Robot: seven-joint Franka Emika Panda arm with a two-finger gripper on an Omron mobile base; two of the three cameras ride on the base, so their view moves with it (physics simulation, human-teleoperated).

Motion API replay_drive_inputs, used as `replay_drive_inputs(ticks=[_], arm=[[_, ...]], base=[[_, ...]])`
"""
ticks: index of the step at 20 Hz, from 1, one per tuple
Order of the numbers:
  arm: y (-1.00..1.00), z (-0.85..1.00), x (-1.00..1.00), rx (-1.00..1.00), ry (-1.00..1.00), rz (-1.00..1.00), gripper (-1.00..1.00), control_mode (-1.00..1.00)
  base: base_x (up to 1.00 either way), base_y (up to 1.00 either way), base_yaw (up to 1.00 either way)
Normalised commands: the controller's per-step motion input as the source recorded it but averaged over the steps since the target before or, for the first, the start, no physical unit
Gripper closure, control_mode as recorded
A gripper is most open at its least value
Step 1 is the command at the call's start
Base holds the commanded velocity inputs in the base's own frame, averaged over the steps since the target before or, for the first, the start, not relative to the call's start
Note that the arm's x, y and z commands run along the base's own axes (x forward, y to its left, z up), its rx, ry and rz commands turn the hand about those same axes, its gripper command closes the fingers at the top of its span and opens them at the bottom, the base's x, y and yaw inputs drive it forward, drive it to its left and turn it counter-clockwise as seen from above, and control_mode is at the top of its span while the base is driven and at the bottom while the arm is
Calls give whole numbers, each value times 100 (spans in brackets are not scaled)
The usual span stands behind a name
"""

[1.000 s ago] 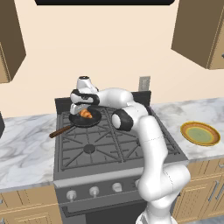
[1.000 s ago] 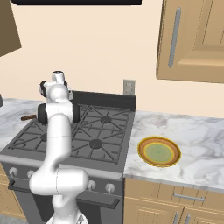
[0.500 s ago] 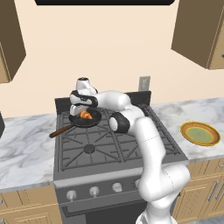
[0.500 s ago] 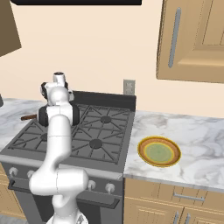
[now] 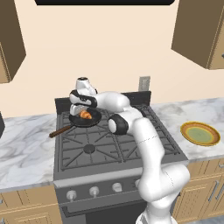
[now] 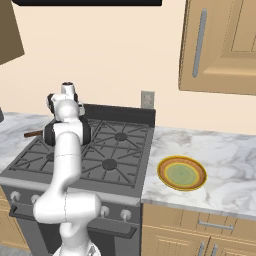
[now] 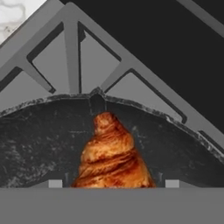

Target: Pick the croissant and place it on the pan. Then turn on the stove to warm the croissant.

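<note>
- The small golden-brown crescent croissant (image 5: 86, 115) lies inside the round black frying pan (image 5: 92, 120), which sits on the rear-left burner of the dark grey four-burner gas stove (image 5: 118, 148).
- The pan's thin reddish-brown handle (image 5: 60, 131) points out toward the left front.
- The white arm's two-finger tool (image 5: 81, 110) hangs right over the pan; in the hand view the croissant (image 7: 112, 155) sits between the tips.
- Whether the tips grip it or stand free, I cannot tell.
- A yellow-rimmed green plate (image 5: 201, 133) rests on the marble countertop (image 5: 26, 144), well right of the stove.
</note>
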Motion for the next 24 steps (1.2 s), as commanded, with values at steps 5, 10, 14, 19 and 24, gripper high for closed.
replay_drive_inputs(ticks=[5, 10, 14, 19, 24], arm=[[-12, -9, 0, 0, 0, 0, -100, -100], [-32, 0, -12, 0, 0, 0, -100, -100], [-20, 20, -27, 0, 0, 0, -100, -100], [0, 53, -36, 0, 0, 0, -100, -100], [-4, 26, -76, 0, -7, 0, -100, -100]], base=[[0, 0, 0], [0, 0, 0], [0, 0, 0], [0, 0, 0], [0, 0, 0]])
